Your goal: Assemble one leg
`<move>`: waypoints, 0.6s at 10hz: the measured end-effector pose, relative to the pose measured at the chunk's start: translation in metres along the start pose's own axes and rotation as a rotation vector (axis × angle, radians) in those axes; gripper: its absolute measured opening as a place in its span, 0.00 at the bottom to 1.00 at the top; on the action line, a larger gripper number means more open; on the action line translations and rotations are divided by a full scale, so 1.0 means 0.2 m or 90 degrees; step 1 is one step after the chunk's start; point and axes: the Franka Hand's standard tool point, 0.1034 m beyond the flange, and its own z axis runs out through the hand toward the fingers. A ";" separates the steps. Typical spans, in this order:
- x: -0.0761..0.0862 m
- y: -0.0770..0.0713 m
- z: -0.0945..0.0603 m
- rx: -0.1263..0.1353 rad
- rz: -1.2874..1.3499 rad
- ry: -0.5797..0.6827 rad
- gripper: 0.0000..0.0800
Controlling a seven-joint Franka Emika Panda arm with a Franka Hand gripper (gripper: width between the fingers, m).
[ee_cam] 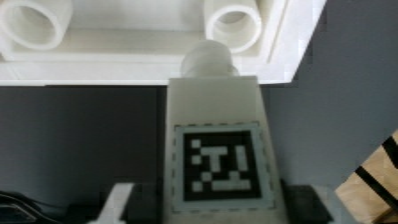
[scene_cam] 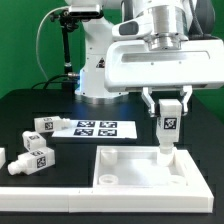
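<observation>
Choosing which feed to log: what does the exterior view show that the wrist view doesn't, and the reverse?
Exterior view only: the marker board, the loose legs at the exterior view's left, the arm. Wrist view only: a close look at two round sockets in the white panel, near the tip of the leg. Both: the gripper shut on the leg, at the white panel.

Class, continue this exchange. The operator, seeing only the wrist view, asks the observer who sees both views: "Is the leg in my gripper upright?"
Observer: Yes, the gripper holds the leg upright over the panel's front right corner.
Operator: Are other legs about?
Observer: Several loose legs lie on the table, at the exterior view's left.
Operator: Anything else nearby?
Observer: The marker board lies flat beyond the panel.
</observation>
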 end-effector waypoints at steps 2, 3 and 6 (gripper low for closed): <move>-0.01 0.01 0.06 -0.003 -0.007 0.007 0.36; 0.01 -0.02 0.11 -0.001 -0.010 0.007 0.36; -0.04 -0.09 0.19 0.005 -0.019 -0.002 0.36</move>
